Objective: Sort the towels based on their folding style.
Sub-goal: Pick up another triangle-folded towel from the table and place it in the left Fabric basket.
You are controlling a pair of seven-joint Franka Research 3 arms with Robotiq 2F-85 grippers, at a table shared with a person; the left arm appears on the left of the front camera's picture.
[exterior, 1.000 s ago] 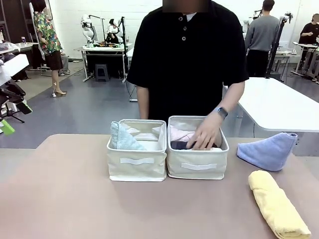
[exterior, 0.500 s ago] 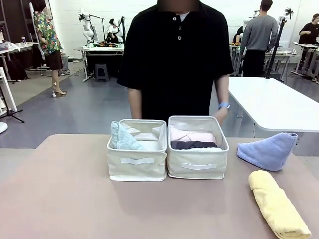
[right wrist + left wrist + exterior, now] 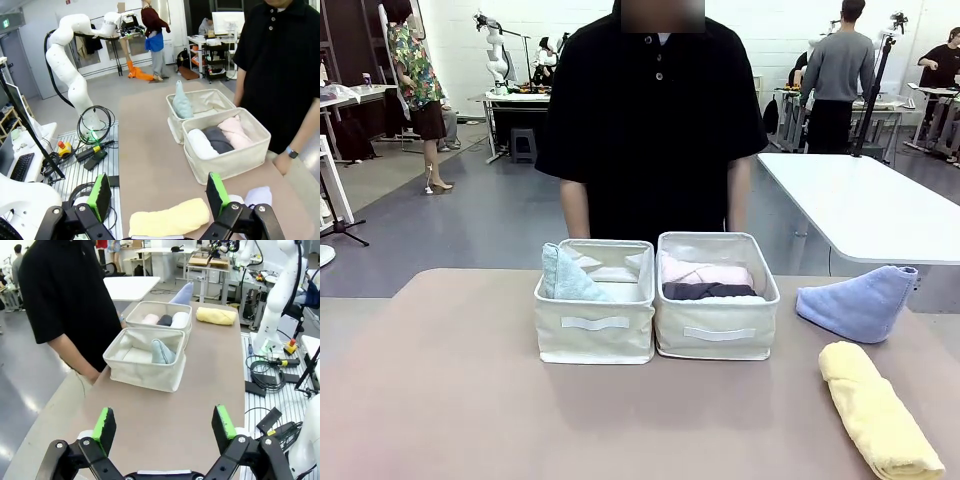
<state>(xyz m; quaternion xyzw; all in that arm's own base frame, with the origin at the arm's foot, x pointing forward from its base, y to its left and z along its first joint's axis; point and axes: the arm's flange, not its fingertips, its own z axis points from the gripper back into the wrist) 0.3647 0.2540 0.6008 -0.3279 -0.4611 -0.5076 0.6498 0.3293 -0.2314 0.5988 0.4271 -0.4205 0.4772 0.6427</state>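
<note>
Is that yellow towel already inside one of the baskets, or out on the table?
Out: the yellow towel lies rolled on the table, off to the right of the right-hand cream bin, beside the blue towel.

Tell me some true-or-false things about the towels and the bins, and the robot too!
1. The yellow towel lies on the table, outside the bins. True.
2. The blue towel is tucked inside a bin. False: it lies on the table, to the right of the right bin.
3. The right bin holds three rolled towels. True: a pink towel, a dark grey towel and a white towel.
4. The person is reaching into a bin. False: their arms hang down behind the table.
5. The robot's left hand is shut tight. False: it is open, with nothing between its fingers.
</note>
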